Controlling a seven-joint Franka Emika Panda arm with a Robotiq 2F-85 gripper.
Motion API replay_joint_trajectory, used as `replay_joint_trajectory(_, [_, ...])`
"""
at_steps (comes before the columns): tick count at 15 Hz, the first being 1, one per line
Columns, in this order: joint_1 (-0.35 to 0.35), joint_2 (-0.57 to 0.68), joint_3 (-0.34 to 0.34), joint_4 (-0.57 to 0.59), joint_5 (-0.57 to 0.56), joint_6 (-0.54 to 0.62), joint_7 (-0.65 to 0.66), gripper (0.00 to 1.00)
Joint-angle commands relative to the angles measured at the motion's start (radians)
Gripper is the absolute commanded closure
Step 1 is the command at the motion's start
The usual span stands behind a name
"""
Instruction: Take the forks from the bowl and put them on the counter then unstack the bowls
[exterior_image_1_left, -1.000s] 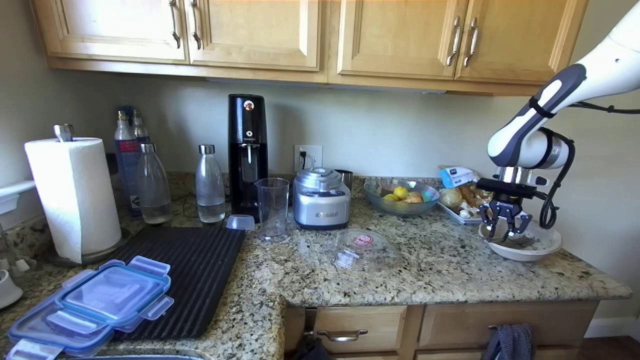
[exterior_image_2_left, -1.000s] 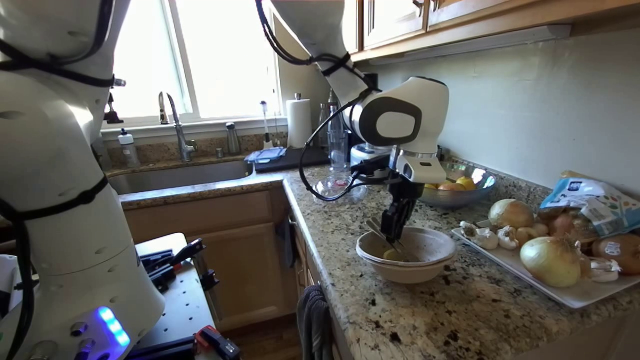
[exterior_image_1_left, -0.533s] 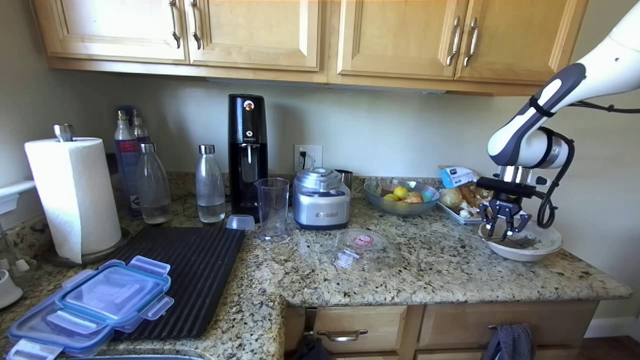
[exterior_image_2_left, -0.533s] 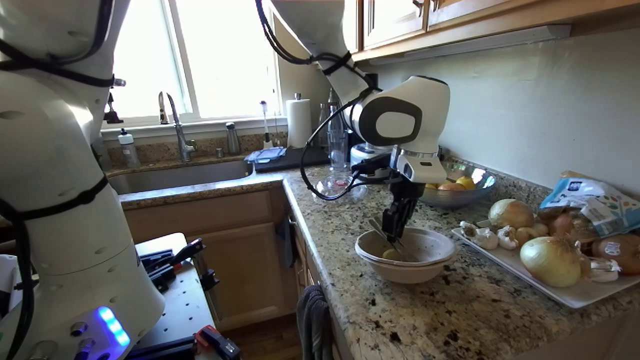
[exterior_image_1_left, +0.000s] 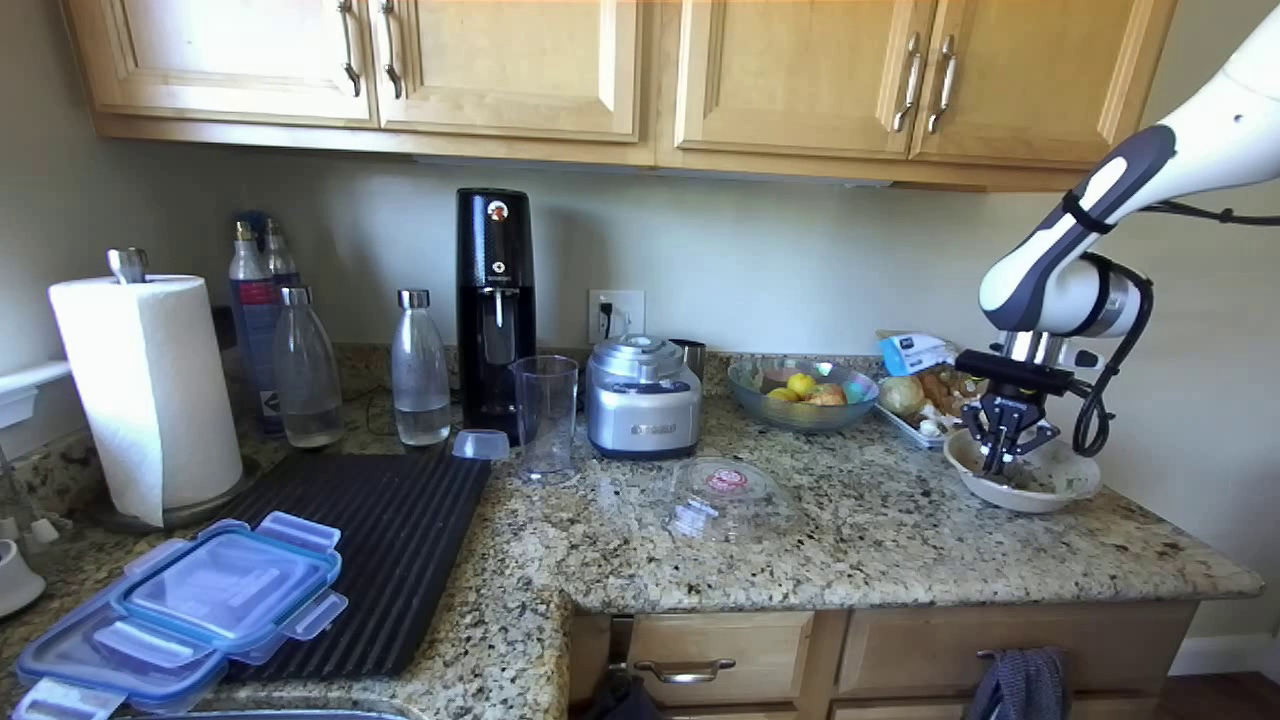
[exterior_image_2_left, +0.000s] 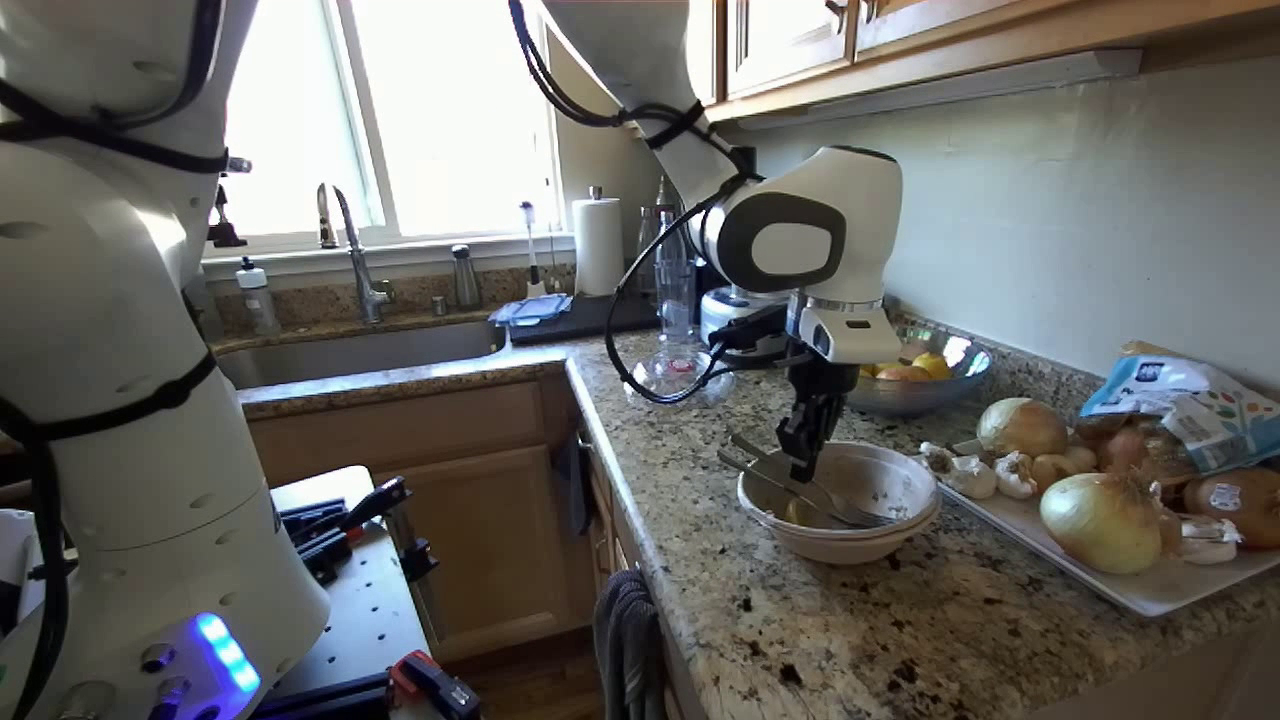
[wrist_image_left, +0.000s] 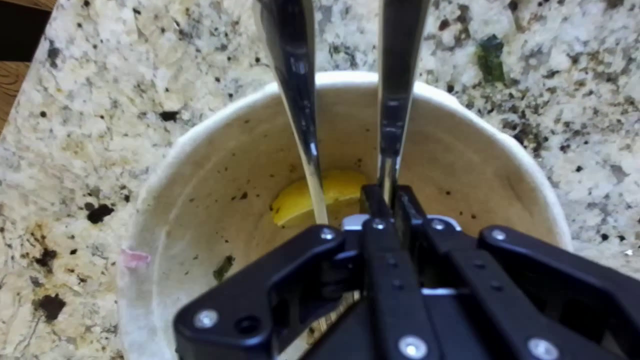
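In an exterior view, the camera faces the upper cabinets (exterior_image_1_left: 800, 80) nearly square, from before the counter (exterior_image_1_left: 850, 545) and above it, nearest the lids (exterior_image_1_left: 230, 590) at lower left, the bowls (exterior_image_1_left: 1040, 503) farther away at right; in an exterior view, close beside the base (exterior_image_2_left: 180, 500), the camera looks along the counter toward window (exterior_image_2_left: 450, 100) and sink (exterior_image_2_left: 370, 352), the bowls at middle range; the two facings cross at roughly a right angle; bowls, fruit bowl (exterior_image_1_left: 800, 416), platter (exterior_image_2_left: 1170, 585), paper roll (exterior_image_1_left: 150, 400) and much of the counter appear in both exterior views; the wrist view looks steeply down, up close, past the gripper (wrist_image_left: 387, 194), sharing the upper bowl (wrist_image_left: 347, 78) and counter with both exterior views.
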Motion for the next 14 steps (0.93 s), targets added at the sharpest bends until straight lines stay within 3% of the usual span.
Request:
replay_joint_trajectory(1, [-0.009,-0.054,-0.001,-0.065,0.026,0.050,-0.020,0.93])
replay_joint_trajectory(7, [0.004,-0.155,0.008,-0.134,0.017,0.118,-0.064,0.93])
replay_joint_trajectory(14, [0.054,-0.310,0.063,-0.188,-0.023,0.096,-0.154,0.93])
